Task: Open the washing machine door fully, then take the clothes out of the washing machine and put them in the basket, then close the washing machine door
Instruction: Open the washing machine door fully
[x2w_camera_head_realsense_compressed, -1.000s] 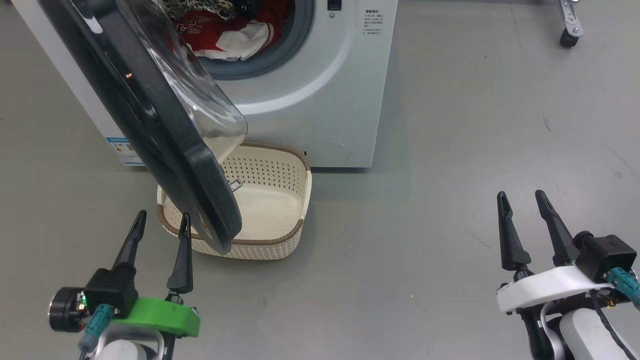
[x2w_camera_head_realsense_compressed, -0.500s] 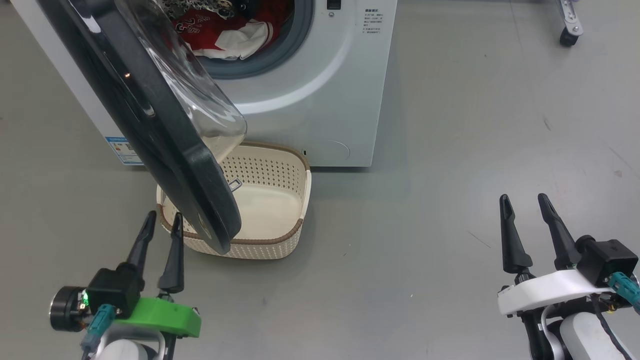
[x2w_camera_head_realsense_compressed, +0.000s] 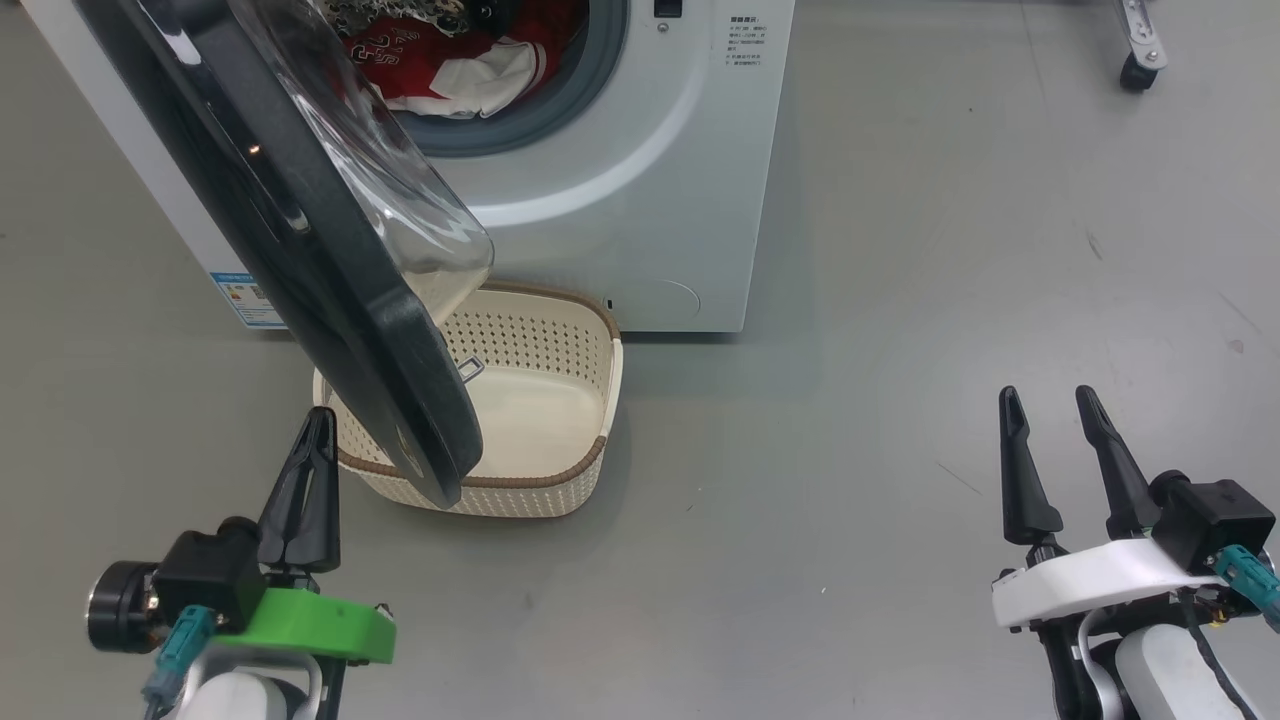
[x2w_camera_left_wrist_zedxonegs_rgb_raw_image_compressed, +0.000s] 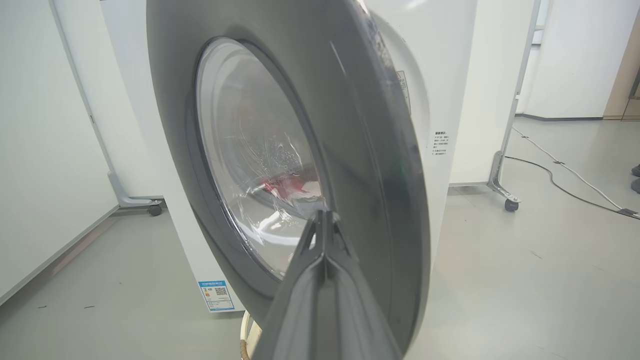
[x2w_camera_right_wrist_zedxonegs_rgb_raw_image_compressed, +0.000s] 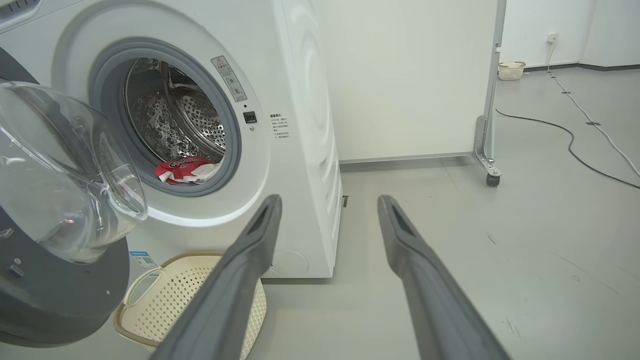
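Note:
The washing machine stands ahead with its door swung partly out, black rim and glass bowl hanging over the basket on the floor. The red and white clothes lie in the drum, also seen as clothes. My left gripper is shut with nothing between its fingers, low and just left of the door's lower edge; along its fingers the left gripper points at the door's outer face. My right gripper is open over bare floor, far right of the basket.
A wheeled partition foot stands at the back right, also seen as a partition frame beside the machine. A cable runs across the floor behind it. Grey floor spreads to the right of the machine.
The left gripper's fingers have closed from wide apart to touching, on nothing. The right gripper, door, basket and clothes stay where they were.

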